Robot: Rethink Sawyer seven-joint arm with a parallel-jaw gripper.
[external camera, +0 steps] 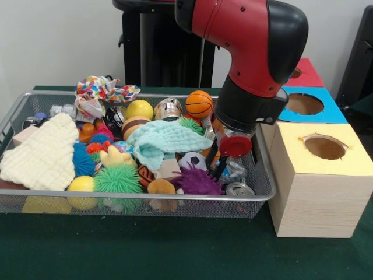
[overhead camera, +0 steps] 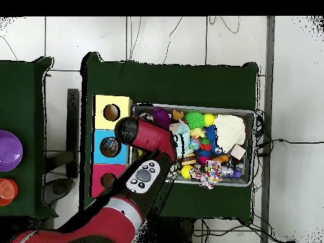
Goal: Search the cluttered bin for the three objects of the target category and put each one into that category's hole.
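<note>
A wire mesh bin [external camera: 11,116] holds mixed clutter: balls, spiky toys, cloths and cans. My gripper [external camera: 222,165] reaches down into the bin's right end, just above a silver can [external camera: 239,189] and some crumpled clear plastic [external camera: 234,170]. It is open and holds nothing. A purple spiky ball [external camera: 196,182] and a small soccer ball [external camera: 191,160] lie just to its left. Three boxes with round holes stand to the right of the bin: yellow [external camera: 325,147], blue [external camera: 304,104] and red [external camera: 303,73]. In the overhead view the arm [overhead camera: 149,142] covers the gripper and the bin's [overhead camera: 248,114] left end.
Also in the bin are an orange basketball [external camera: 199,103], a yellow ball [external camera: 139,109], a teal cloth [external camera: 163,140], a cream cloth [external camera: 44,153], a green spiky ball [external camera: 118,179] and a patterned cloth [external camera: 102,90]. A purple bowl [overhead camera: 7,150] sits on a side table.
</note>
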